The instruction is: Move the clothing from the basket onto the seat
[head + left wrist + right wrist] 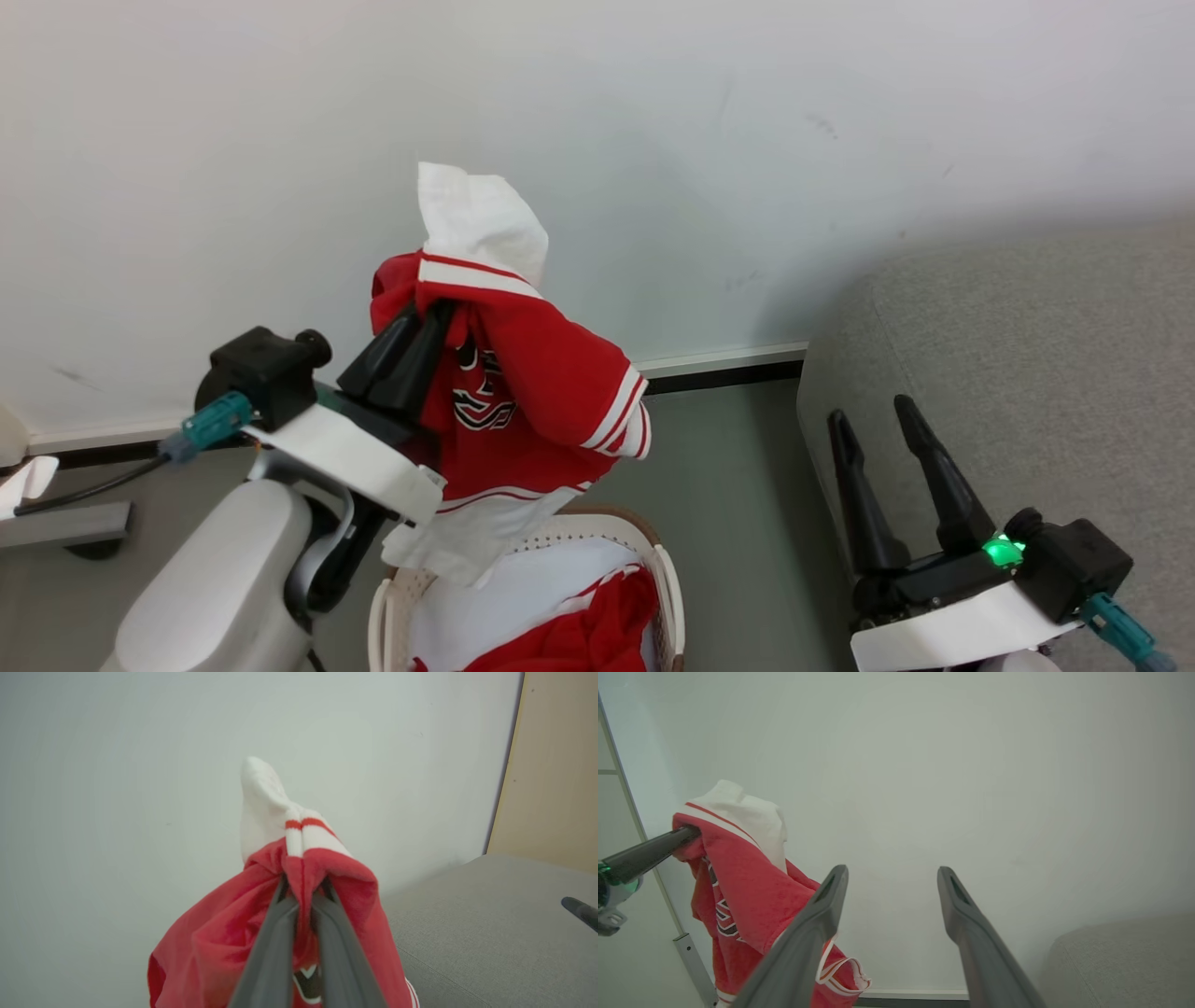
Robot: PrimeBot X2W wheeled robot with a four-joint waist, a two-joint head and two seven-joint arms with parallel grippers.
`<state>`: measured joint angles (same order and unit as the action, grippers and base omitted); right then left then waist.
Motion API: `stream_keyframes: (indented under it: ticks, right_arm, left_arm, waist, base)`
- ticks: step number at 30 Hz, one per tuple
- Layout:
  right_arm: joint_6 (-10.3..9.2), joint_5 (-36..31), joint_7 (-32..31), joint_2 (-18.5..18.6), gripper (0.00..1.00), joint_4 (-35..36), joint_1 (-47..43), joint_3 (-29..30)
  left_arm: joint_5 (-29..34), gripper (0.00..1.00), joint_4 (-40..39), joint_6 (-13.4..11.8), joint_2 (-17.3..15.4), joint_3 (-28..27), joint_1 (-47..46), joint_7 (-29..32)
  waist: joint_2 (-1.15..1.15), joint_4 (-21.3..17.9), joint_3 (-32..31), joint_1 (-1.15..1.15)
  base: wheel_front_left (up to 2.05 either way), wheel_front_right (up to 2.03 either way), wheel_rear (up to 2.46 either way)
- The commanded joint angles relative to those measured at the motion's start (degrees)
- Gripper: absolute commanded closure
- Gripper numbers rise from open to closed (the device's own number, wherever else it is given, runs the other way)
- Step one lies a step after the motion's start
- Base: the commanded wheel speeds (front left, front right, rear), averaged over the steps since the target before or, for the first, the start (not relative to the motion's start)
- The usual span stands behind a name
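Beside the grey seat, greyish floor meets wall.

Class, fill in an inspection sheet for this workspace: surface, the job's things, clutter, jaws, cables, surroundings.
Surface: grey floor; light-grey seat at right.
Job's things: one red garment hanging over the basket; more red clothing inside it.
Clutter: grey bar on a dark base at the left edge, unidentified.
Jaws: left jaws shut on the red garment; right jaws open, empty, before the seat.
Cables: dark cable from the left wrist's teal connector.
Surroundings: white wall, scuffed; white skirting.
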<state>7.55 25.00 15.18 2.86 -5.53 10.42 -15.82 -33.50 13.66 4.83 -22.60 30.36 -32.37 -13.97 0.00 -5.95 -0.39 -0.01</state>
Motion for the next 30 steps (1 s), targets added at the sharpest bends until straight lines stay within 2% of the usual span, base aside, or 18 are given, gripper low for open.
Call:
stream_keyframes:
  ticks: [1,9,17,23,30]
  right_arm:
    - [-0.12,0.3,0.0,0.4,0.0,-0.6,-0.3,-0.7]
    - [-0.12,1.8,0.0,1.5,0.0,-3.0,1.1,-5.5]
    - [-0.12,5.8,0.0,3.8,0.0,-9.2,3.6,-13.9]
    - [-0.12,12.9,0.0,6.1,0.0,-18.4,7.9,-22.3]
    - [-0.12,20.6,0.0,8.4,0.0,-23.0,13.3,-30.7]
  left_arm:
    - [0.1,1.0,-1.2,-0.4,-0.6,0.1,1.1,0.4]
    - [0.3,1.0,-4.5,-0.9,-0.5,1.1,2.4,1.0]
    - [0.9,1.0,-8.2,-1.1,0.0,3.1,3.3,1.9]
    - [1.2,1.0,-11.1,-0.8,1.3,5.4,3.5,2.9]
    - [1.6,1.0,-14.1,-0.5,2.3,8.1,3.3,4.2]
  waist:
    - [0.0,0.3,0.1,0.01]
    - [0.0,1.6,0.4,0.01]
    - [0.0,3.6,-0.5,0.01]
    - [0.0,5.8,-1.3,0.01]
    - [0.0,9.4,-1.4,0.01]
  base:
    - [0.0,0.0,0.0]
    - [0.0,0.0,0.0]
    - [0.0,0.0,0.0]
    - [0.0,0.0,0.0]
    - [0.0,0.0,0.0]
